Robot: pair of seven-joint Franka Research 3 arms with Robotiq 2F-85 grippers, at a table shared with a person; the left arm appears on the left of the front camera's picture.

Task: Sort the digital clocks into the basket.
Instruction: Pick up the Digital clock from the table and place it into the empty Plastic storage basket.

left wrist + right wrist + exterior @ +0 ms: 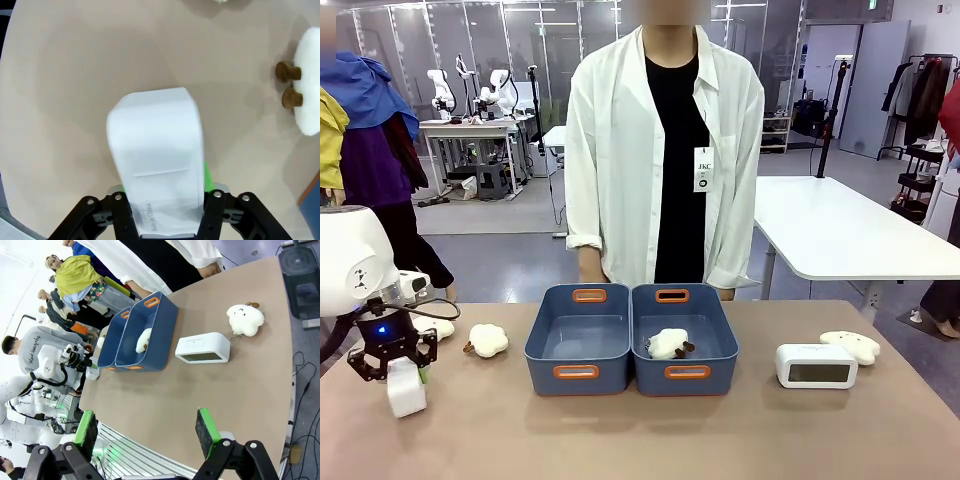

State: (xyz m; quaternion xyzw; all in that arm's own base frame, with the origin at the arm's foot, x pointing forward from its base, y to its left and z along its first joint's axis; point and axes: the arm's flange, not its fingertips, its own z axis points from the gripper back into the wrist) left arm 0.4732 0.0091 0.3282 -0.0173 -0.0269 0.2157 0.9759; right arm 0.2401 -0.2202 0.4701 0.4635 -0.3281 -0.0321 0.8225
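Bench (620,435), lower left: left claw (399,369) clamps a digital clock (408,396); right claw (145,427) wide; next, probably lift it to the empty basket (544,376)

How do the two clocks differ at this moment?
The left clock stands on end, clamped in the left gripper; the right clock sits lengthwise, free, beside a plush toy. The right clock faces its grey display to the front camera; the left clock shows plain white. Both are white, rounded, outside the blue bins.
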